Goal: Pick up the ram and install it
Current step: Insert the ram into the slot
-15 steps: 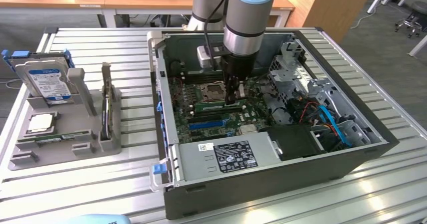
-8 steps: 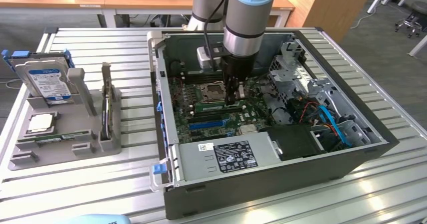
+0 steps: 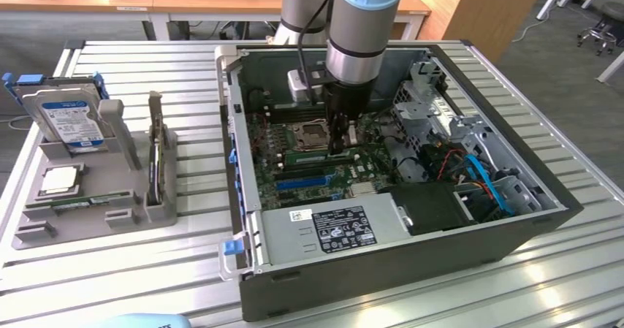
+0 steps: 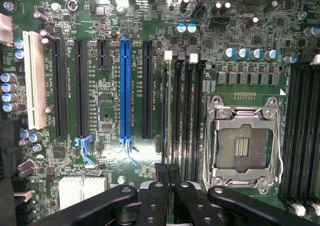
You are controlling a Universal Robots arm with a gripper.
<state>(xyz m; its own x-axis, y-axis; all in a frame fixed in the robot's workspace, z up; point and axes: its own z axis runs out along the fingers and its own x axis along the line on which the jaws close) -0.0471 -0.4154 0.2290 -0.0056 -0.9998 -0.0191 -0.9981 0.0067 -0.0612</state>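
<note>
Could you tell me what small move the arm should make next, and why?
Probably ease straight down, gently: the gripper is shut and low over the memory slots, beside the empty processor socket. Whether anything is seated there yet, I cannot tell.

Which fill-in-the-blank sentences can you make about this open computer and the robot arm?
1. The gripper hangs over the ___ inside the computer case.
2. Among the black slots, one long slot is ___.
3. The hard drive stands on the exterior view's ___ of the case.
Missing words: motherboard; blue; left.
</note>
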